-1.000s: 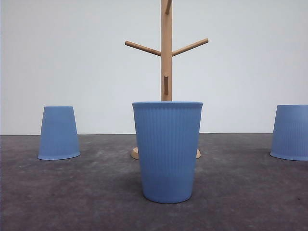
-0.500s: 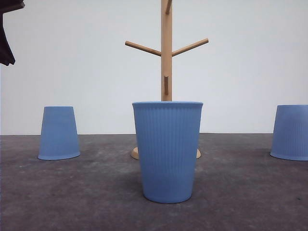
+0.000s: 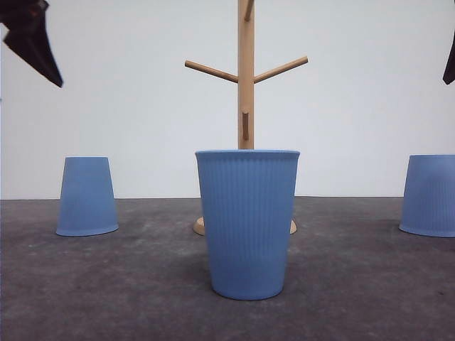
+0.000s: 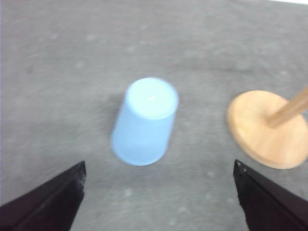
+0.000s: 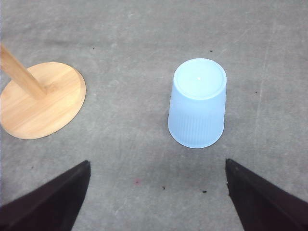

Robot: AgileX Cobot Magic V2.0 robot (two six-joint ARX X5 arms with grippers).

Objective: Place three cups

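Three cups are seen on the grey table (image 3: pixel 355 284). The middle cup (image 3: pixel 247 224) stands upright, nearest the camera, directly in front of the wooden rack (image 3: pixel 246 78). The left cup (image 3: pixel 87 196) and the right cup (image 3: pixel 429 195) are set upside down, further back, well apart on either side of the rack.

Left wrist view: the left cup (image 4: pixel 144 122) is seen inverted, base up, ahead of the left gripper (image 4: pixel 159 192) and roughly centred between its two dark fingers (image 4: pixel 53 202). No contact is made; fingers are spread wide and nothing is held. The rack's round base (image 4: pixel 267 130) lies beside the cup, apart from it. The picture is slightly blurred.

Right wrist view: the right cup (image 5: pixel 197 103) is seen inverted, ahead of the right gripper (image 5: pixel 156 192), between the finger lines but nearer the one finger (image 5: pixel 262 199). Fingers are spread, nothing gripped, cup untouched. The rack base (image 5: pixel 41 101) lies off to the other side.

Versus 0.5 s ago, front view: more of the left arm (image 3: pixel 32 39) is visible at the upper left corner, and a dark sliver of the right arm (image 3: pixel 450 64) has appeared at the right edge. Cups and rack are unchanged in position.
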